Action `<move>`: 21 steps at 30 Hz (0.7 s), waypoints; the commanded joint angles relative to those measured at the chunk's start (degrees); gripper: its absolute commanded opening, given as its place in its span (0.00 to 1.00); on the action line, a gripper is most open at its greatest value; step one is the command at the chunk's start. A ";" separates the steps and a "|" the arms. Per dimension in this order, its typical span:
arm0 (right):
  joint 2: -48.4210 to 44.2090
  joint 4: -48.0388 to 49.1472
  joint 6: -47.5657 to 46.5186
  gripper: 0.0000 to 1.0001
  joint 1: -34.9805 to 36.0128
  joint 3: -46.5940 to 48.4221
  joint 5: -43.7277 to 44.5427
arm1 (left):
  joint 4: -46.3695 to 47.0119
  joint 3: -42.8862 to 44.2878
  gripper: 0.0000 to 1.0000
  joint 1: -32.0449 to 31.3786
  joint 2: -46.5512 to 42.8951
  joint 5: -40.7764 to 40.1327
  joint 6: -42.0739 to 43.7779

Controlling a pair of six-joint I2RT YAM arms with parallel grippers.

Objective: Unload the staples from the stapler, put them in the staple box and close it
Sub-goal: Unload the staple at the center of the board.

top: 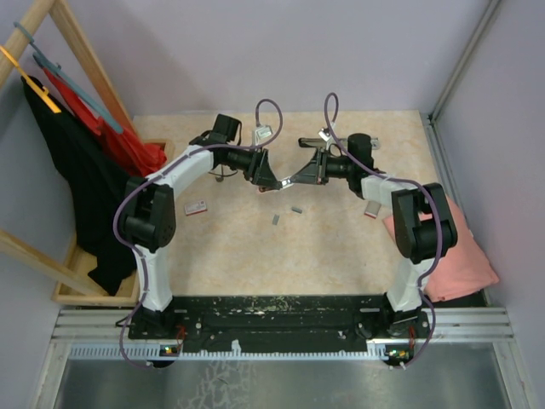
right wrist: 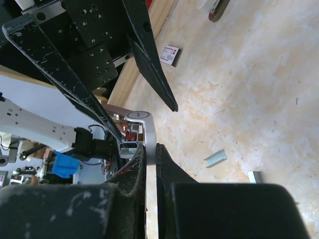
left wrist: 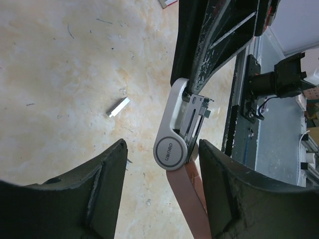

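Note:
A small stapler (top: 286, 181) with a grey top arm (left wrist: 172, 129) and a brown base (left wrist: 192, 204) hangs above the table between both arms. My right gripper (right wrist: 151, 149) is shut on the grey top arm (right wrist: 148, 130). My left gripper (left wrist: 162, 144) is open, its fingers either side of the round hinge end; the right finger (left wrist: 219, 184) sits close against the brown base and the left finger (left wrist: 107, 184) stands well apart. The metal magazine (left wrist: 194, 117) shows between the two halves. Two staples strips (top: 297, 208) (top: 276, 219) lie on the table below, one also in the left wrist view (left wrist: 118, 107).
A red-and-white box (top: 197, 207) lies left of centre, another small box (top: 372, 211) by the right arm. A wooden rack with black and red clothing (top: 77, 162) fills the left side. A pink cloth (top: 460, 247) lies at the right edge.

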 commanded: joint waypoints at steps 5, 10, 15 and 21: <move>-3.54 3.91 -0.36 0.00 0.80 1.97 -1.56 | -0.47 1.30 0.50 -0.24 0.89 3.40 0.00; -3.93 3.89 -0.41 0.00 0.90 1.91 -1.56 | -0.41 1.44 0.41 -0.22 1.20 4.39 -0.35; -4.31 3.72 -0.85 0.00 0.90 1.82 -1.28 | -0.13 1.50 0.23 -0.28 1.34 5.07 -0.95; -4.08 3.74 -1.04 0.00 0.89 1.83 -0.80 | 0.46 1.38 0.09 -0.24 1.17 4.81 -1.66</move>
